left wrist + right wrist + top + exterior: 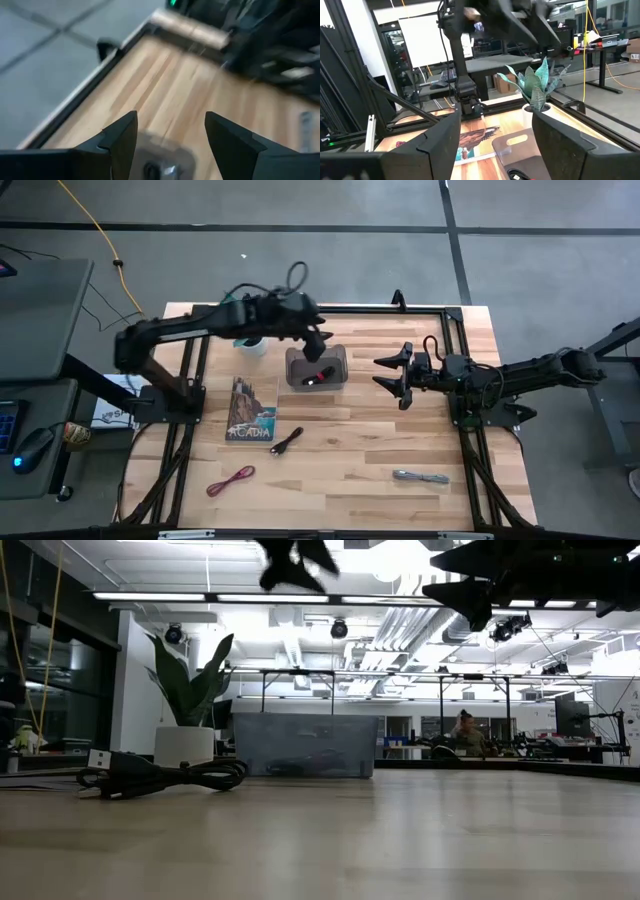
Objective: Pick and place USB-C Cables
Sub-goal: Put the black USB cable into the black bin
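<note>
My left gripper (pixel 322 340) hangs open and empty above a grey translucent bin (pixel 316 367); in its wrist view the open fingers frame the bin (pixel 162 160) below. A red-and-black cable (pixel 318 375) lies inside the bin. A black cable (pixel 287 442) lies on the table in front of the book and shows close up in the low view (pixel 160 777). The dark red cable (pixel 231 480) lies near the table's near left edge. The silver-grey cable (pixel 420 476) lies at the near right. My right gripper (pixel 395 375) waits open to the right of the bin.
A book (pixel 251 410) lies flat to the near left of the bin. A small potted plant (pixel 252 345) stands to the bin's left. Black frame rails (pixel 190 395) run along the table's sides. A yellow cord (pixel 100 240) lies on the floor beyond the table.
</note>
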{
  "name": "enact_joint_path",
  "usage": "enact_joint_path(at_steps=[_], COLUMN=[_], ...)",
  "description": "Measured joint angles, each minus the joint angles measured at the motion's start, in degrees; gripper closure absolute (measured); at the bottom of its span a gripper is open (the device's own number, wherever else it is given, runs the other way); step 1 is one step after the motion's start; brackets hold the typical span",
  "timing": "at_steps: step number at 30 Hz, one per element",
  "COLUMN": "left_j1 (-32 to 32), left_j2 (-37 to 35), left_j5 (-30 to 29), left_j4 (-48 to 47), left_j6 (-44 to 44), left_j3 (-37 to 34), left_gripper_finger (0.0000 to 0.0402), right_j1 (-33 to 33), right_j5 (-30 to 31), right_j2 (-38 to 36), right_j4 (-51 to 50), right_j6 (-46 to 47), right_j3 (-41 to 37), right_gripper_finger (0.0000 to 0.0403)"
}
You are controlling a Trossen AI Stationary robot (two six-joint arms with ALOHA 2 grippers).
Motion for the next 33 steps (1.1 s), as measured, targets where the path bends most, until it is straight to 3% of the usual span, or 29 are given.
enact_joint_path(at_steps=[5,10,17,21,25,29,33], left_j1=[-3.39,-8.17,-16.08,-19.51,-22.41,-24.23,-24.61], left_j2=[-8.42,-17.05,-26.34,-27.66,-27.6,-27.54,-27.54], left_j5=[-0.3,-0.34,-0.28,-0.28,-1.64,-7.22,-8.22], left_j4=[8.53,20.15,52.72,69.12,76.32,75.98,76.02], left_j6=[1.98,2.42,2.45,2.42,2.87,5.68,7.75], left_j3=[-7.82,-22.39,-48.64,-59.46,-64.7,-65.89,-65.98], left_gripper_finger=[0.0188,0.0188,0.0188,0.0188,0.0188,0.0188,0.0188], right_j1=[0.0,0.01,0.0,0.01,-0.01,-0.01,-0.01], right_j5=[0.0,0.0,0.0,0.0,0.0,0.0,0.0], right_j2=[0.0,0.0,0.0,0.0,0.0,0.0,0.0], right_j4=[-0.15,-0.26,-0.26,-0.24,-0.26,-0.28,-0.26], right_j6=[0.91,1.01,0.96,0.94,0.91,0.9,0.87], right_j3=[0.0,0.0,0.0,0.0,0.0,0.0,0.0], right_gripper_finger=[0.0164,0.0164,0.0164,0.0164,0.0164,0.0164,0.0164])
